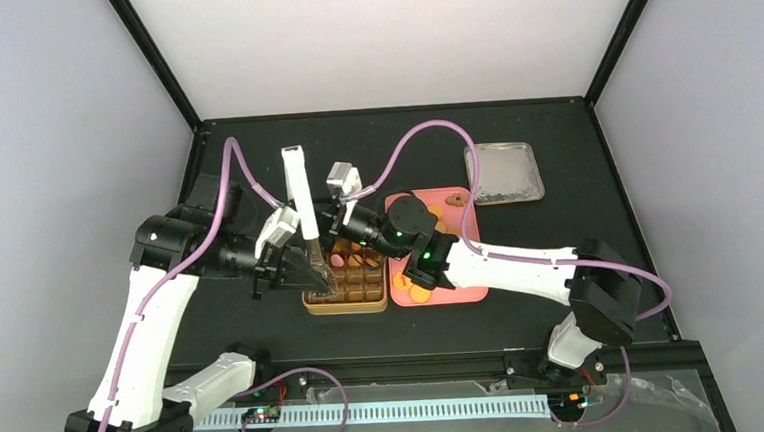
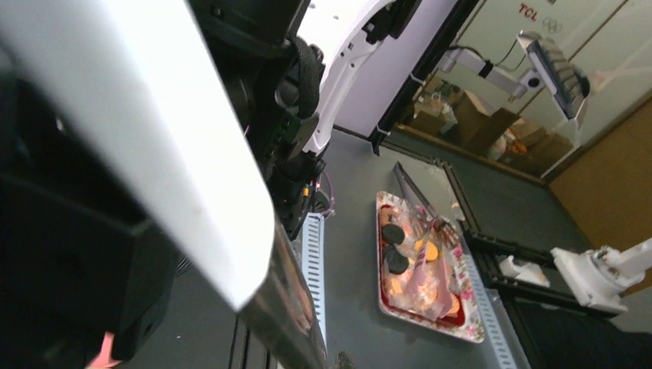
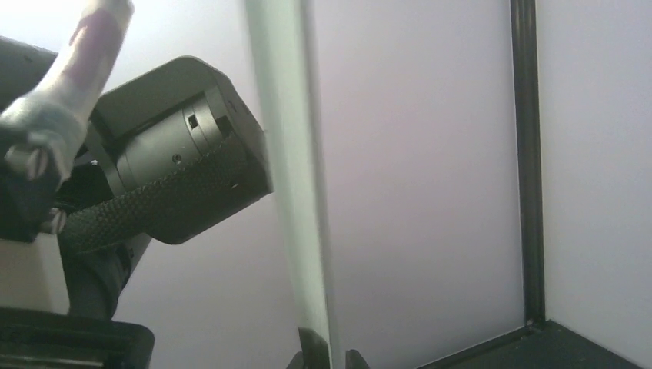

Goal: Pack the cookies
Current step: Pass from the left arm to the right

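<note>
Orange cookies point(image 1: 418, 293) lie on the pink tray point(image 1: 463, 293), with one brown cookie point(image 1: 454, 201) at its far end. A few more cookies point(image 1: 359, 245) sit in the brown compartment tin point(image 1: 348, 305). The tongs point(image 1: 299, 193), white-handled with metal ends, stand tilted over the tin's left side. My left gripper point(image 1: 311, 272) is shut on their lower metal part. My right gripper point(image 1: 320, 220) is shut on the white handle. In the right wrist view the tongs point(image 3: 296, 192) run down between that gripper's fingertips point(image 3: 323, 360). The tongs point(image 2: 192, 154) cross the left part of the left wrist view.
A silver metal tray point(image 1: 504, 172) lies at the back right. The arms' purple cables arc over the tin and the pink tray. In the left wrist view a floral tray point(image 2: 469, 307) with bagged biscuits sits beyond the table's near edge.
</note>
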Controlling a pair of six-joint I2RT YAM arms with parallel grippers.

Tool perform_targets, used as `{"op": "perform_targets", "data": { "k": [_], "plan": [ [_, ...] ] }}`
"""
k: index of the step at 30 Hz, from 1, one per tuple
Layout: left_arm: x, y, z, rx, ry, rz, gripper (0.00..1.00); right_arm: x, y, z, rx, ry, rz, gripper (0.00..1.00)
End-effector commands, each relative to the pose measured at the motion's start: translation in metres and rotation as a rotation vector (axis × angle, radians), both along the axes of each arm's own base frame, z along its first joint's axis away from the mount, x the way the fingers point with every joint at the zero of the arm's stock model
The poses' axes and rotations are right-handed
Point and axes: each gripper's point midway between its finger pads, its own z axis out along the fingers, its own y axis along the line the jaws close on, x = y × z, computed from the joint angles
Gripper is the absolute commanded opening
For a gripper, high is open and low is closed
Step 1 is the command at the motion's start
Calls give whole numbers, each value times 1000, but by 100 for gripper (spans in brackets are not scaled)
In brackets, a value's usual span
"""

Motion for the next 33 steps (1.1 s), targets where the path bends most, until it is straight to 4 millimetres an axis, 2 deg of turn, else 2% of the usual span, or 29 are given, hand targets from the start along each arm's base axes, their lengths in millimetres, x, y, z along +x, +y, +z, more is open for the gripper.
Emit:
{"op": "perform_targets", "data": {
  "k": [1,6,13,17,20,22,25,28,33],
  "plan": [
    [-25,-1,14,-74,-212,-116,2,21,-11,-34,-121,106,-78,18],
    [-14,0,-12,25,-240,-95,2,-12,-35,-33,-200,89,84,62],
    [6,-3,-35,86,-237,-47,1,-26,-82,-41,-284,96,128,86],
    [15,-3,-45,117,-232,-22,2,-29,-105,-39,-317,90,115,90],
    [25,-3,-55,153,-239,6,2,-39,-115,-26,-305,64,148,94],
    [31,-3,-62,172,-252,20,2,-47,-113,-18,-300,57,190,99],
    [37,-2,-72,199,-263,39,1,-51,-106,-10,-305,60,238,100],
    [42,-1,-77,219,-284,59,1,-51,-100,0,-295,53,267,100],
    [48,2,-85,247,-319,88,2,-44,-88,2,-306,50,270,100]
  ]
}}
